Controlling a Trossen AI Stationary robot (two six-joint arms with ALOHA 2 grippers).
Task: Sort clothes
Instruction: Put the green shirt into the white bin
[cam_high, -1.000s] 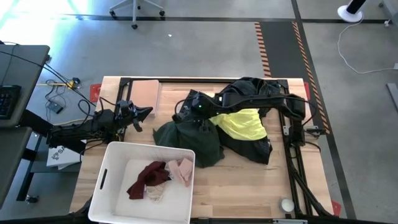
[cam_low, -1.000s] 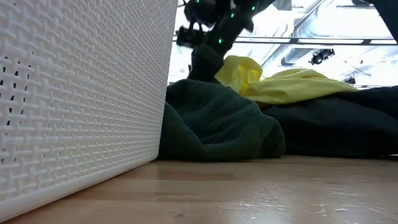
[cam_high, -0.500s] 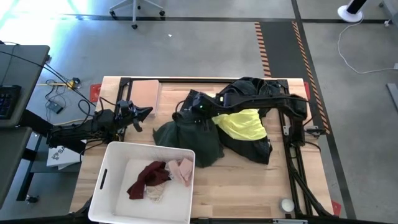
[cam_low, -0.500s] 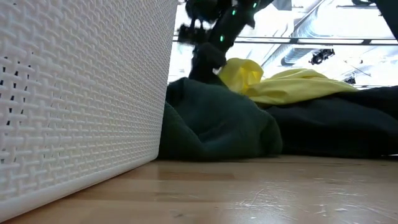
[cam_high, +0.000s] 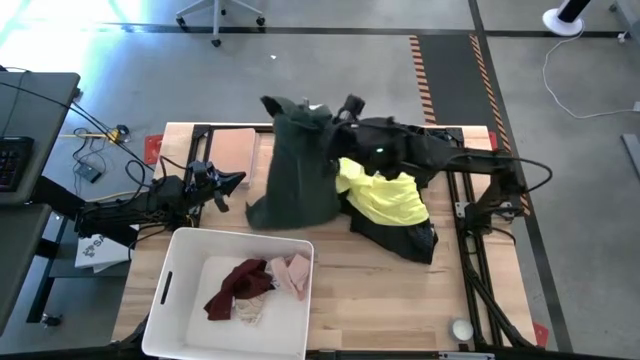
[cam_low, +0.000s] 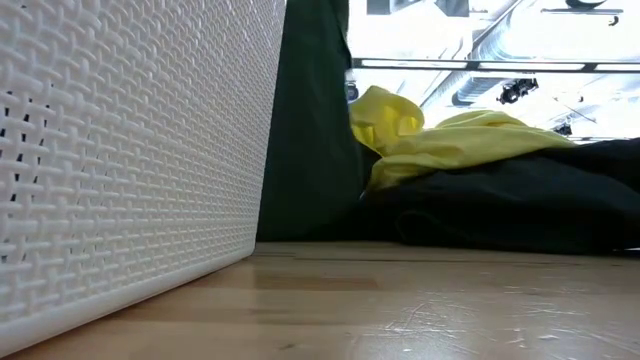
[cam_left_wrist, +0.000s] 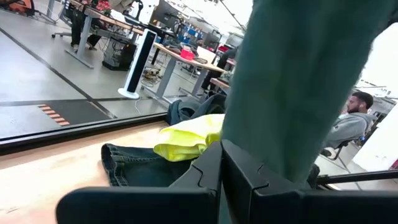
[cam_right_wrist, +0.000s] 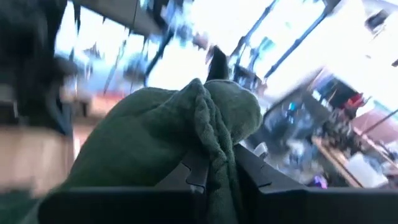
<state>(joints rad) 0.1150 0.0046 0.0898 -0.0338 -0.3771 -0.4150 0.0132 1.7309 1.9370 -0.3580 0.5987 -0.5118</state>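
High view: right tool (cam_high: 305, 112) lifts the dark green garment (cam_high: 300, 170).
Its fingers pinch the top fold; the cloth hangs down beside the yellow garment (cam_high: 385, 198).

right gripper (cam_high: 312, 112): clamped on dark green garment (cam_high: 300, 165), lifted, hanging | left gripper (cam_high: 232, 182): near tan board (cam_high: 236, 150) | yellow garment (cam_high: 385, 198): on table (cam_high: 400, 300)
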